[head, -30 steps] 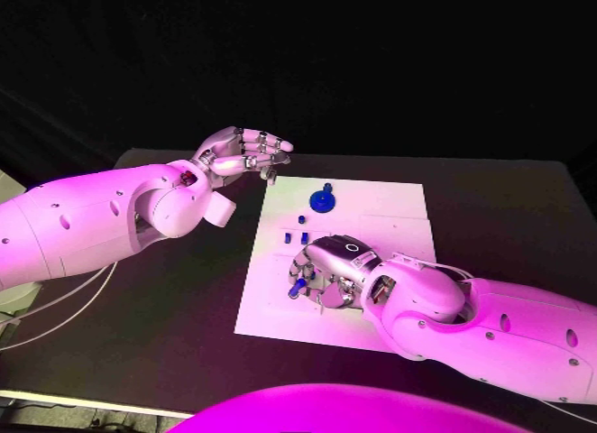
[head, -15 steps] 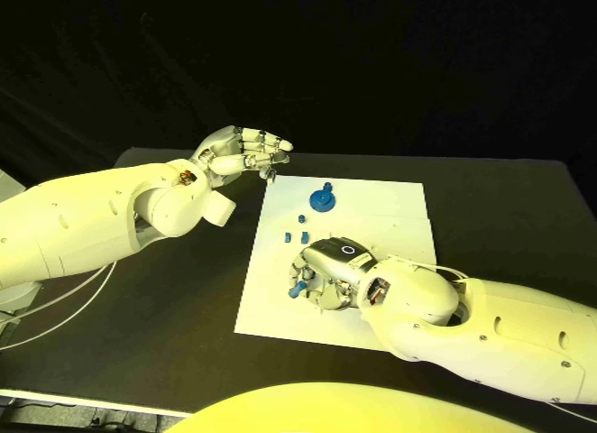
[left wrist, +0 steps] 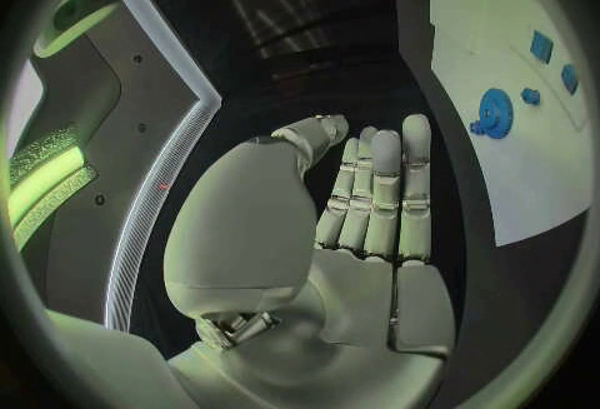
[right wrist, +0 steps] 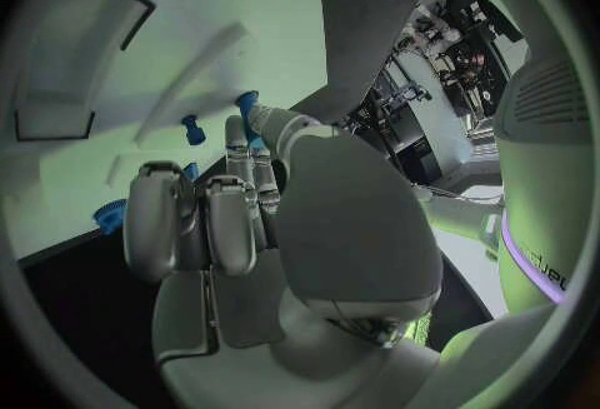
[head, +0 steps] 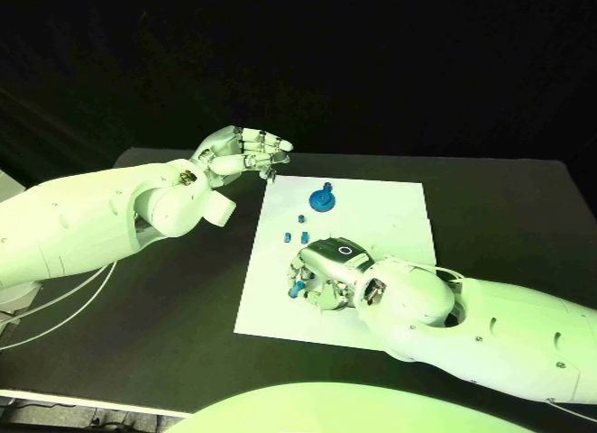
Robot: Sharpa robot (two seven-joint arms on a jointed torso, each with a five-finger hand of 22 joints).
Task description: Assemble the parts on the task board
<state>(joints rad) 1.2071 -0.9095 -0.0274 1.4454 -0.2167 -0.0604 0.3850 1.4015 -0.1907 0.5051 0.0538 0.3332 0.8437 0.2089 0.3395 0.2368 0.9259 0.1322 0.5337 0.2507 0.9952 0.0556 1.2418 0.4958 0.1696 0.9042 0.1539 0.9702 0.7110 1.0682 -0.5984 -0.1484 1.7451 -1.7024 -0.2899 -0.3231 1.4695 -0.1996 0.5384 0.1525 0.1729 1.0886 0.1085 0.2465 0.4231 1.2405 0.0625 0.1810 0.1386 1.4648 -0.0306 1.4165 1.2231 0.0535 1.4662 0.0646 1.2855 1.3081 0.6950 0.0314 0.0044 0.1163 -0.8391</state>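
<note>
From the head view, the white task board (head: 377, 209) lies on the black tabletop (head: 507, 207), its long side running away from the robot. The right hand (head: 327, 271) hovers over the near part of the board with a small blue part (head: 296, 289) at its fingers; I cannot tell if it grasps it. A round blue part (head: 325, 198) sits at the far end. The left hand (head: 242, 152) hangs off the board's far corner.

In the left wrist view, the left hand (left wrist: 363, 219) is flat, with its fingers together, and holds nothing.

In the right wrist view, the right hand's (right wrist: 238, 219) fingers are bent over the board.

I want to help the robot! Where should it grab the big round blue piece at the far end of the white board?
Probably by the short stem standing up from the round blue piece, coming down from above. Its disc lies flat on the task board, leaving little edge to pinch, and nothing crowds it.
</note>
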